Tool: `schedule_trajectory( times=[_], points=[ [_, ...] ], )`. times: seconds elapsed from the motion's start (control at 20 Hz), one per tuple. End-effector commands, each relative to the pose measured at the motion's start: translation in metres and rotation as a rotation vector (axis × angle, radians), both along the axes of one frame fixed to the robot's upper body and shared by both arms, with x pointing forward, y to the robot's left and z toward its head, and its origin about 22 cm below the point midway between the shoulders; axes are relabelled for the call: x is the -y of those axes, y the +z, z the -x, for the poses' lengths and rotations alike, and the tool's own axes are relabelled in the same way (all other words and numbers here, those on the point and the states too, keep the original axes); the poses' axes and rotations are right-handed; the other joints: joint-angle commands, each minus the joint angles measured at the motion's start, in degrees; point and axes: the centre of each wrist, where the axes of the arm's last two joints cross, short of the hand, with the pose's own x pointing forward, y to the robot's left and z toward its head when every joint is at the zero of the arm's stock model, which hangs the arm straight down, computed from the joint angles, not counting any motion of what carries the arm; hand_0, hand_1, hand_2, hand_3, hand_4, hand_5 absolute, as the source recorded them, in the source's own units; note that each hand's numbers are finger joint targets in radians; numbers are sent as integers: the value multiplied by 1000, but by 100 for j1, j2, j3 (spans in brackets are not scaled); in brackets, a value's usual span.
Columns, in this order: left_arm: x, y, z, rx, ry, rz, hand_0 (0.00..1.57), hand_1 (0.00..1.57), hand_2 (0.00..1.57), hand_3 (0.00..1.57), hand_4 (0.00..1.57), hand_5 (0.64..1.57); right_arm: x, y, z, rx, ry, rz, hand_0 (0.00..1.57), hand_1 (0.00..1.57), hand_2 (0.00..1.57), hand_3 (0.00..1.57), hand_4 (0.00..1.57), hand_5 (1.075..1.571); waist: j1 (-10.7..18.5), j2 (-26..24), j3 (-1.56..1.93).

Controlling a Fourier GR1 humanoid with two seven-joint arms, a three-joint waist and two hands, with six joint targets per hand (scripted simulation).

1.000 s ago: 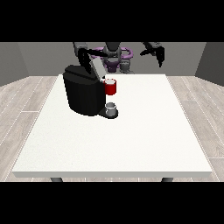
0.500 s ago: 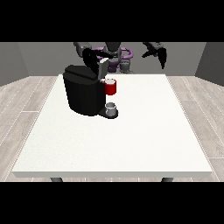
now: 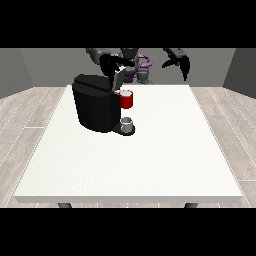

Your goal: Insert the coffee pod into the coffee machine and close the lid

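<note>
The black coffee machine (image 3: 96, 106) stands on the white table (image 3: 150, 160) at the back left. Its lid (image 3: 118, 80) is tilted up at the machine's top right. A red thing at the machine (image 3: 126, 99) sits just under the lid. A small grey thing (image 3: 127, 123) rests on the machine's base below it; I cannot tell it for the pod. The hand at the view's left (image 3: 113, 63) pushes against the left side of the raised lid, fingers stretched towards the right. The hand at the view's right (image 3: 180, 62) hangs in the air beyond the table's far edge, fingers relaxed and pointing down, holding nothing.
The robot's torso (image 3: 135, 67) with purple parts is behind the table's far edge. A wooden floor surrounds the table. White tabletop stretches from the machine to the front and right edges.
The hand at the view's left has moved to the right, from behind the machine to the left side of its lid. The hand at the view's right has shifted slightly.
</note>
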Motion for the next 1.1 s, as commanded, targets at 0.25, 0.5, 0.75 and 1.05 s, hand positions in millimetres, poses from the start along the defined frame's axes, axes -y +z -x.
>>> schedule_trajectory(
  times=[0.25,0.5,0.75,1.05],
  points=[
    [32,13,-7,57,-85,-9,0,0,0,0,331,1571,-41,61,-3,206,81,125,0,0,0,0,219,1571,697,304,-53],
    [23,24,-7,93,-91,2,0,0,0,0,407,1571,-40,75,-12,245,88,154,0,0,0,0,160,1571,848,476,-53],
    [4,28,-10,75,-95,11,0,0,0,0,397,1571,-66,78,-14,263,89,205,0,0,0,0,87,1571,889,473,-54],
    [17,45,-26,160,-111,21,0,0,0,0,399,1571,-88,145,-17,345,76,227,0,0,0,0,0,1571,1105,970,-56]
  ],
)
